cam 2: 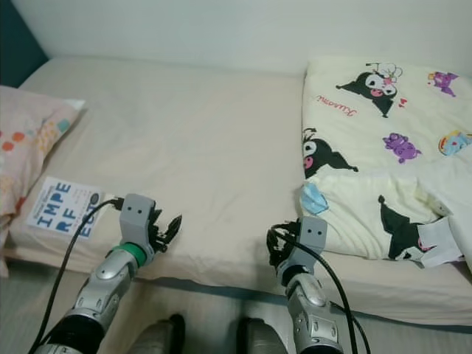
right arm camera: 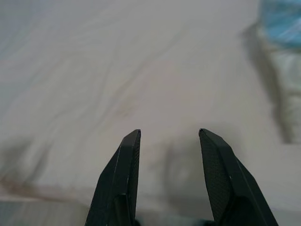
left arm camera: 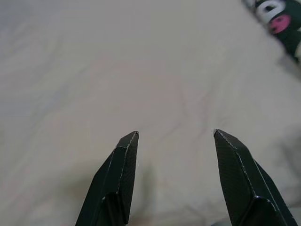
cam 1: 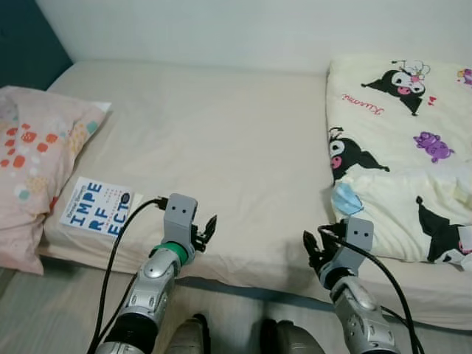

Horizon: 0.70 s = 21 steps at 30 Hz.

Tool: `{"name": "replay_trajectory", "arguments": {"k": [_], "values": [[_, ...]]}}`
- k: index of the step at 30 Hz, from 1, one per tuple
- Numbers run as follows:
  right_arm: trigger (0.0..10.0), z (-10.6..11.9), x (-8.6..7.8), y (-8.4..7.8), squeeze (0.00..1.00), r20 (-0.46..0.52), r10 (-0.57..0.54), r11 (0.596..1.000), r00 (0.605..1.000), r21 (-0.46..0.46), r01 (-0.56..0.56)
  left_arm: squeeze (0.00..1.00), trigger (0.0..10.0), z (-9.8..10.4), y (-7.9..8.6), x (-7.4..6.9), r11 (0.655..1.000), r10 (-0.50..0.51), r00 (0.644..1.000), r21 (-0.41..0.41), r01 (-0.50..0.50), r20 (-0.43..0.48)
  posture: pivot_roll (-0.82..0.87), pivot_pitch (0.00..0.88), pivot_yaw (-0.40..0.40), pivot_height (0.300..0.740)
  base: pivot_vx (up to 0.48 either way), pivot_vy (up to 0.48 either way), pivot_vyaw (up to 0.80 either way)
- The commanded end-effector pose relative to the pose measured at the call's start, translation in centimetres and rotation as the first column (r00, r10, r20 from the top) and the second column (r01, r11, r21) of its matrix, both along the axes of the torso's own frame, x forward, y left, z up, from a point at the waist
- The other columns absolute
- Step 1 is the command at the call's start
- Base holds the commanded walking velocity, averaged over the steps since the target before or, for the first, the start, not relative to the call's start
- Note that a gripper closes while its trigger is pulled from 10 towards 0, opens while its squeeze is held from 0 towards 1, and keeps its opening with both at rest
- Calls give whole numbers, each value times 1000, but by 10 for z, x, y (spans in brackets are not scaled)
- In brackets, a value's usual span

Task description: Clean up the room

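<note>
The robot stands at the long edge of the bed, both arms raised over the near side of the mattress. Farthest left lies a pink patterned pillow, and just beside it, flat on the sheet near the bed's edge, a white book with big blue letters on its cover. The left pincer hovers over bare sheet to the right of that book, its two black fingers spread apart with nothing between them. Across a stretch of plain sheet, the right pincer sits low by the mattress edge, fingers likewise apart and holding nothing. A little beyond it and slightly to its right lies a crumpled blue face mask, touching the near left corner of the cream cartoon-print blanket that covers the right end of the bed. The mask looks like the likeliest stray item here, and the right arm is plainly the nearer one; I would judge a short reach forward and a touch rightward would bring it there. The book is the left arm's affair, lying off to that pincer's left, its long side running roughly left to right.
</note>
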State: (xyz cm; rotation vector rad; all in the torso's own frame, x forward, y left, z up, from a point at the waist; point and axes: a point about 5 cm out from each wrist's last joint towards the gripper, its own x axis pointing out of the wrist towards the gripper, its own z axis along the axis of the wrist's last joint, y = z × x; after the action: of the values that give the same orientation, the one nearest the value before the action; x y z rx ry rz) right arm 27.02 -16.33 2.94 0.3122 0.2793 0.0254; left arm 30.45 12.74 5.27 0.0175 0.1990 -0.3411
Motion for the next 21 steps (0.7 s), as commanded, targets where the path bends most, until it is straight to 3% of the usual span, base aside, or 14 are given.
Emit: {"name": "replay_trajectory", "arguments": {"k": [1,8,19,21], "values": [[10000,-6,-5,-2,0,-32,-11,1000,999,11,11,0,10000,-7,1,-6,1000,-3,999,10,4,-32,0,162,109,736,0,-326,0],[10000,-5,-4,-2,0,-29,-8,1000,1000,18,8,0,10000,-8,1,-6,1000,-5,999,18,6,-41,3,165,111,736,0,-305,0],[10000,-5,-5,-4,0,-31,-17,1000,999,22,18,0,10000,-10,0,-4,1000,-6,996,23,8,-92,1,163,115,736,0,0,0],[10000,-5,-5,-5,0,-33,-19,1000,999,23,20,0,10000,-12,0,-3,1000,-3,992,22,6,-124,2,163,115,736,0,480,0]]}}
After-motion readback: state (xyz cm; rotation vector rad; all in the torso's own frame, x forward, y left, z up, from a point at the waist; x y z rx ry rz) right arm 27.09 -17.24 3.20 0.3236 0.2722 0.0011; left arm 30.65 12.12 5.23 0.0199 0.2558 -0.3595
